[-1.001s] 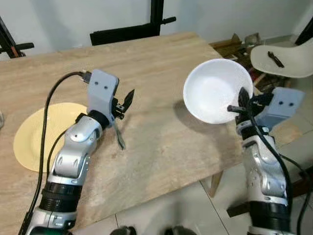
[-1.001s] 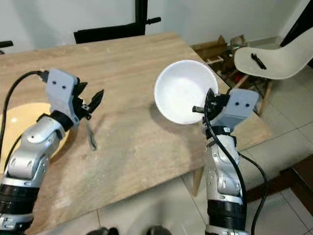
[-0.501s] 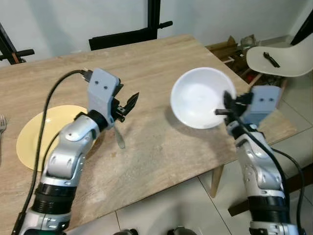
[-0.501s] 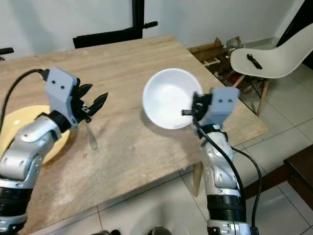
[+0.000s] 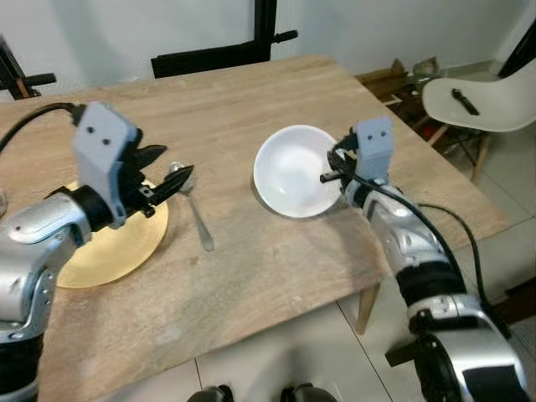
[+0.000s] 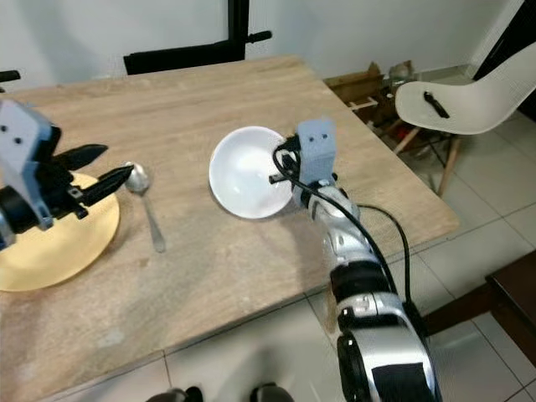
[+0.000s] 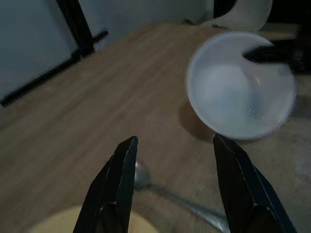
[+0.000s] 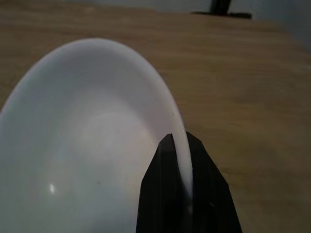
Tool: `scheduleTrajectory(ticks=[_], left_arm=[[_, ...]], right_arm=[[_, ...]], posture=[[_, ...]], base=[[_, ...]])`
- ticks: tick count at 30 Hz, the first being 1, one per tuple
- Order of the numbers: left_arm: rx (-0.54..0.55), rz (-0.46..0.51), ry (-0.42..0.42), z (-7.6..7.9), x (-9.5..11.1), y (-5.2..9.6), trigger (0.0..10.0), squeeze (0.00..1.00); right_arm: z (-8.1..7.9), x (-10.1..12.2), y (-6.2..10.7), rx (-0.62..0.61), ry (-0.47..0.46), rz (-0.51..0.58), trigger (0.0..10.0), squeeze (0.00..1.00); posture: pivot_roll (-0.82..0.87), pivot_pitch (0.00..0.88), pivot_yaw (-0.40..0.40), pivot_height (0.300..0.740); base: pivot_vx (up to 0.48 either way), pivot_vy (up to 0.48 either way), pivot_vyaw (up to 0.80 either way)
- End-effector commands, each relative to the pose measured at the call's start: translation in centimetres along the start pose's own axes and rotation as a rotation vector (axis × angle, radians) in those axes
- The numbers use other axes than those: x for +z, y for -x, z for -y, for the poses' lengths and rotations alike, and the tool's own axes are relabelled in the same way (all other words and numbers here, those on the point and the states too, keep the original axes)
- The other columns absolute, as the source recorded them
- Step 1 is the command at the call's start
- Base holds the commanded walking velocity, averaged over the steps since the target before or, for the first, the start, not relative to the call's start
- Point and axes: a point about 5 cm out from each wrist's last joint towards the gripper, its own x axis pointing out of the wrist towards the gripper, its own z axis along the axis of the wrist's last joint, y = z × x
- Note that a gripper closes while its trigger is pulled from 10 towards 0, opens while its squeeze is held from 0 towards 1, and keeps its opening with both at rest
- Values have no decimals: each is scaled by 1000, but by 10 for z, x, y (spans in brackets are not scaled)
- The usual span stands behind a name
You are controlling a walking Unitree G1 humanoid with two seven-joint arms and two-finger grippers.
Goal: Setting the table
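Jaws on the right gripper (image 5: 333, 170) are clamped on the rim of the white bowl (image 5: 295, 170), one finger inside, one outside. Bowl sits at mid-table, prob. resting on the wooden table (image 5: 276, 92), though contact is hard to judge. Left gripper (image 5: 172, 182) has its fingers spread w/ nothing between them, hovering above the spoon (image 5: 193, 208) and the far edge of the yellow plate (image 5: 117, 251). Spoon lies on the wood just beside the plate, btw plate and bowl.
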Motion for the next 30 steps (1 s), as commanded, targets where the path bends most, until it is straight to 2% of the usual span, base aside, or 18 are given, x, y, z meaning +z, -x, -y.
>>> scheduleTrajectory(ticks=[1, 3, 4, 5, 6, 8, 9, 11, 15, 16, 17, 18, 19, 20, 21, 28, 29, 30], left_arm=[[-22, -8, 3, 3, 1, 3, 10000, 0], [-44, -19, 17, 9, 2, 6, 10000, 0], [-44, -19, 17, 9, 2, 6, 10000, 0], [-77, -30, 35, 16, 2, 6, 10000, 0], [-77, -30, 35, 16, 2, 6, 10000, 0], [-131, -39, 47, 25, 2, 4, 10000, 0], [-131, -39, 47, 25, 2, 4, 10000, 0], [-207, -42, 40, 32, 3, 3, 10000, 0], [-272, -45, 18, 34, 7, 2, 10000, 0], [-275, -45, 15, 33, 7, 1, 10000, 0], [-275, -45, 15, 33, 7, 1, 10000, 0], [-275, -46, 12, 33, 8, 0, 10000, 0], [-277, -45, 12, 33, 9, -1, 10000, 0], [-280, -45, 14, 35, 8, -3, 10000, 0], [-283, -44, 15, 36, 8, -4, 10000, 0], [-290, -39, 20, 38, 6, -8, 10000, 0], [-293, -33, 21, 38, 5, -10, 10000, 0], [-292, -29, 23, 38, 5, -11, 10000, 0]], right_arm=[[0, -18, 3, 7, 15, -77, 10000, 0], [5, -15, -1, -2, -110, -69, 10000, 0], [5, -15, -1, -2, -110, -69, 10000, 0], [10, -11, -5, -11, -297, -57, 10000, 0], [10, -11, -5, -11, -297, -57, 10000, 0], [13, -6, -7, -1, -411, -46, 10000, 0], [13, -6, -7, -1, -411, -46, 10000, 0], [15, 0, -8, 36, -460, -47, 10000, 0], [14, 8, -9, 117, -458, -60, 10000, 0], [13, 9, -9, 140, -460, -65, 10000, 67], [13, 9, -9, 140, -460, -65, 10000, 67], [12, 11, -10, 161, -452, -67, 10000, 286], [11, 12, -10, 187, -438, -70, 10000, 910], [9, 13, -10, 208, -406, -76, 10000, 1000], [9, 13, -10, 214, -382, -80, 10000, 1000], [14, 16, -10, 193, -375, -64, 10000, 1000], [18, 22, -9, 185, -384, -23, 10000, 0], [21, 27, -9, 182, -391, 8, 10000, 0]], posture=[[86, 112, 4, 740], [94, 122, 5, 740], [94, 122, 5, 740], [96, 124, 7, 740], [96, 124, 7, 740], [92, 124, 13, 740], [92, 124, 13, 740], [77, 122, 22, 740], [62, 116, 26, 740], [56, 114, 27, 740], [56, 114, 27, 740], [55, 113, 27, 740], [53, 112, 27, 740], [49, 107, 27, 740], [48, 106, 27, 740], [41, 96, 27, 740], [38, 86, 26, 740], [38, 86, 26, 740]], base=[[0, 0, 0], [0, 0, 0], [0, 0, 0], [0, 0, 0], [0, 0, 0], [0, 0, 0], [0, 0, 0], [0, 0, 0], [0, 0, 0], [0, 0, 0], [0, 0, 0], [0, 0, 0], [0, 0, 0], [0, 0, 0], [0, 0, 0], [0, 0, 0], [0, 0, 0], [0, 0, 0]])
